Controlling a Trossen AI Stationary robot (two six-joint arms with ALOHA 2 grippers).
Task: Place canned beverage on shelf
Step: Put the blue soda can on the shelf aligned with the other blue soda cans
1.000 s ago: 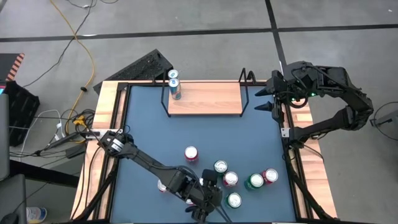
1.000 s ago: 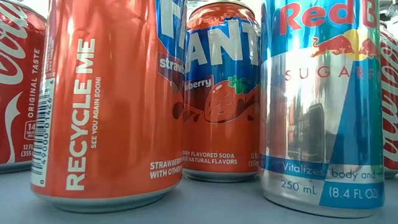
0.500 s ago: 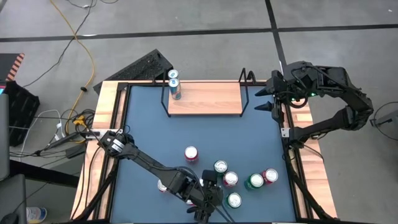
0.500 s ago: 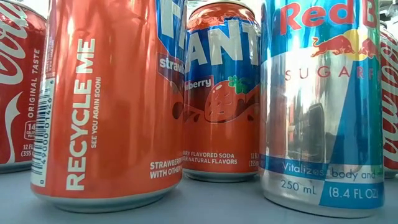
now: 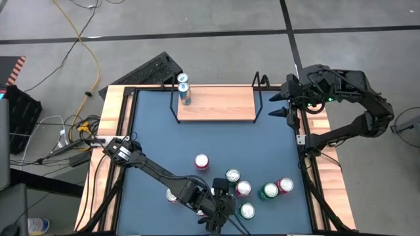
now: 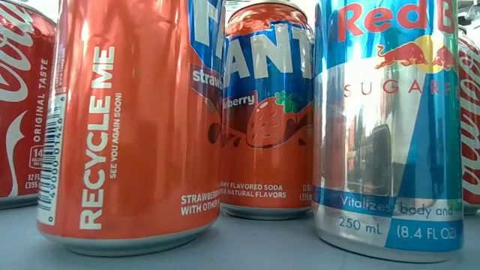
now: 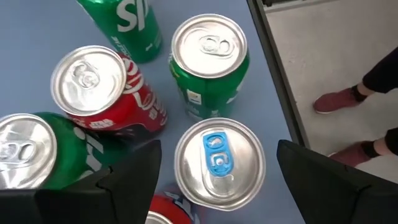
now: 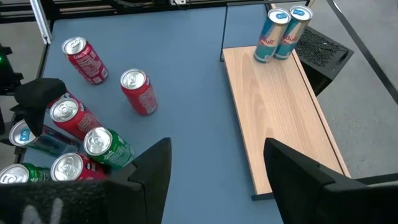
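Shelf point(image 5: 220, 101) mostly free beside two cans point(image 5: 184, 88)

The shelf point(image 5: 220, 102) is a light-wood board with thin black wire frames at both ends, lying flat along the far edge of my bench. Two slim blue-and-silver cans point(image 5: 184, 88) stand upright on one end of it, touching each other; the rest of the board is bare. Near the front of the bench another blue-tabbed can point(image 7: 219, 162) stands upright among red and green cans point(image 5: 259, 187), directly between my left fingers point(image 7: 134, 171), which are spread wide and not touching it.
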